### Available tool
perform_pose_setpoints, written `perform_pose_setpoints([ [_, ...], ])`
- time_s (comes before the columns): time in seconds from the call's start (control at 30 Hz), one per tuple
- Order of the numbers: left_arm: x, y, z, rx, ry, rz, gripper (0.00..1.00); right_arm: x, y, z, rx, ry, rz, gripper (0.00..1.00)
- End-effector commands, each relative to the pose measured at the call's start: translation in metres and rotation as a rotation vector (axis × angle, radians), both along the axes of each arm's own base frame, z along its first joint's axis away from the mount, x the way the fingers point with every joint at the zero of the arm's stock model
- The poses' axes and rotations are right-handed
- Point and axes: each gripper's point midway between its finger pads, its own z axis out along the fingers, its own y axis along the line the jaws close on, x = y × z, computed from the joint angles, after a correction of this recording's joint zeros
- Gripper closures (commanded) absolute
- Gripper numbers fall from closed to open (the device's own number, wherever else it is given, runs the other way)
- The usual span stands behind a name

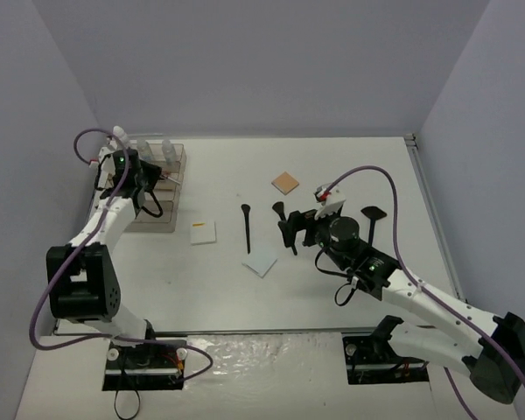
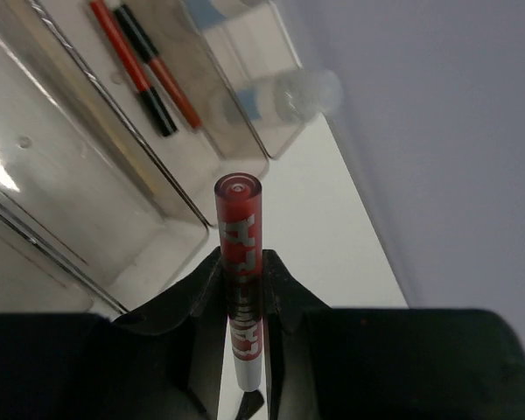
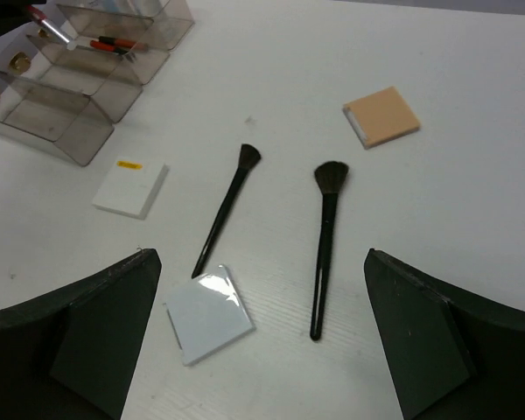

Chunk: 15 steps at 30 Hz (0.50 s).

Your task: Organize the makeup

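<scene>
My left gripper (image 2: 242, 259) is shut on a thin red lip tube (image 2: 237, 210), which it holds just over the edge of the clear smoky organizer (image 2: 114, 219). Two more red-and-black lip tubes (image 2: 144, 66) lie in a rear compartment. In the top view this gripper (image 1: 150, 182) sits at the organizer (image 1: 153, 219). My right gripper (image 3: 262, 255) hangs open over the table with nothing between its fingers. Below it lie two black brushes (image 3: 226, 210) (image 3: 325, 245) and a glossy white pad (image 3: 207, 313). A tan compact (image 3: 381, 116) and another white pad (image 3: 131, 186) lie further off.
A third black brush (image 1: 372, 219) lies to the right of my right gripper (image 1: 287, 232). Small clear bottles (image 1: 166, 150) stand in the organizer's back row. The table's right edge (image 1: 433, 219) meets the wall.
</scene>
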Motion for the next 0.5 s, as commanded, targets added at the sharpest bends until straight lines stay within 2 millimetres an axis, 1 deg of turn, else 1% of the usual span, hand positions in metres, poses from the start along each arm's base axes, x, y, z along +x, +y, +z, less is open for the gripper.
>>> perform_pose_setpoints([
  [0.0, 0.056, 0.039, 0.026, -0.139, -0.113, 0.116, 1.00, 0.004, -0.030, 0.012, -0.025, -0.054, -0.098, 0.00],
  [0.07, 0.069, 0.051, 0.014, -0.141, -0.089, 0.154, 1.00, 0.003, -0.036, 0.014, -0.019, -0.060, -0.106, 0.00],
  [0.17, 0.086, 0.061, 0.014, -0.135, -0.074, 0.184, 1.00, 0.002, -0.041, 0.016, -0.010, -0.065, -0.109, 0.00],
  [0.23, 0.097, 0.066, 0.007, -0.145, -0.060, 0.206, 0.98, 0.002, -0.043, 0.016, -0.010, -0.066, -0.112, 0.00],
  [0.3, 0.105, 0.069, -0.001, -0.171, -0.051, 0.225, 0.92, 0.003, -0.044, 0.014, -0.016, -0.063, -0.114, 0.00],
  [0.37, 0.110, 0.072, -0.009, -0.190, -0.042, 0.243, 0.85, 0.004, -0.043, 0.011, -0.021, -0.057, -0.113, 0.00],
  [0.43, 0.107, 0.074, -0.019, -0.196, -0.004, 0.260, 0.74, 0.004, -0.043, 0.008, -0.028, -0.049, -0.112, 0.00],
  [0.47, 0.106, 0.074, -0.020, -0.197, 0.001, 0.266, 0.70, 0.005, -0.043, 0.007, -0.031, -0.047, -0.112, 0.00],
])
